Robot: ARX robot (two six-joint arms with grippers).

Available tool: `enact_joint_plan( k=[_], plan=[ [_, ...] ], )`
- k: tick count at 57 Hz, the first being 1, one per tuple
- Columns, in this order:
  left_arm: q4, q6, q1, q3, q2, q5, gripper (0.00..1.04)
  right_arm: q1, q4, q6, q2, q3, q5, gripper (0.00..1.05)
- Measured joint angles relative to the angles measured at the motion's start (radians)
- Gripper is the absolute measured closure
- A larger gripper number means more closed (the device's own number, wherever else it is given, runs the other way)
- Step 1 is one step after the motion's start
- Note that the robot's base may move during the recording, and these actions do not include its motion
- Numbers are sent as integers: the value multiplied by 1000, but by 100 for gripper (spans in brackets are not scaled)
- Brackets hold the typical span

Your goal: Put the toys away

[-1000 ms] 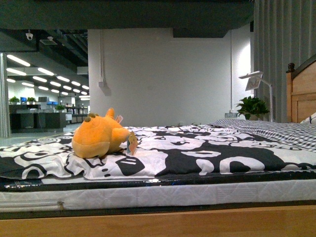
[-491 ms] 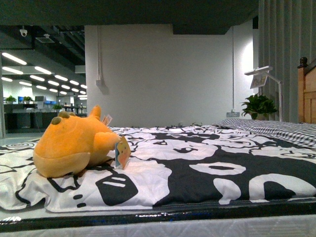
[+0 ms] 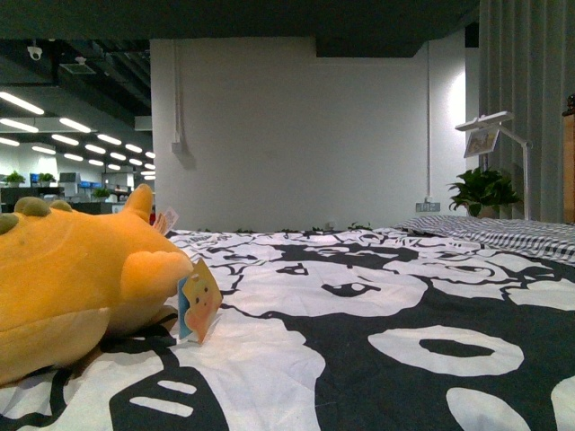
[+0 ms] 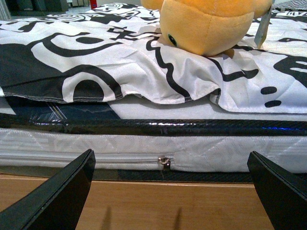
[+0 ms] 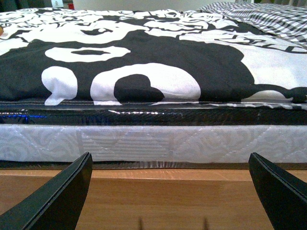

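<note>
- The plush toy (image 3: 72, 287) lies on the bed's black-and-white cover (image 3: 359, 296), near the edge that faces the robot and on the robot's left side.
- It looks soft, light and easily squashed. A firm pinch should sink in rather than slip, and nothing about it seems fragile.
- The rounded orange body is probably the best place to take hold, across its bulging flank or lighter underside. The stubby limb and the card tag (image 3: 199, 301) hanging beside it are poorer holds, and the tag may tear.
- The left pincer (image 4: 171, 154) stands wide apart and empty. It is low, level with the side of the mattress (image 4: 72, 143) and the wooden bed frame (image 4: 144, 201), with the toy ahead and above it.
- The right pincer (image 5: 170, 155) is likewise spread and holds nothing. It faces a bare stretch of cover with no toy in front.
- The mattress edge and frame stand between the left pincer and the toy, so the arm would likely have to rise over them first.
- The loose, wrinkled cover under the toy could be caught along with it.
- A lamp (image 3: 490, 135), a potted plant (image 3: 485, 190) and checked bedding (image 3: 512, 235) sit well apart, out of the way.
</note>
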Motion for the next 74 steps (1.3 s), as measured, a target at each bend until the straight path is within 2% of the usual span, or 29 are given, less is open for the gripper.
enact_joint_plan(
  k=[74],
  plan=[
    [0,0,-1,0,0,1,6,0,2,0,0,0,-1,6]
  ],
)
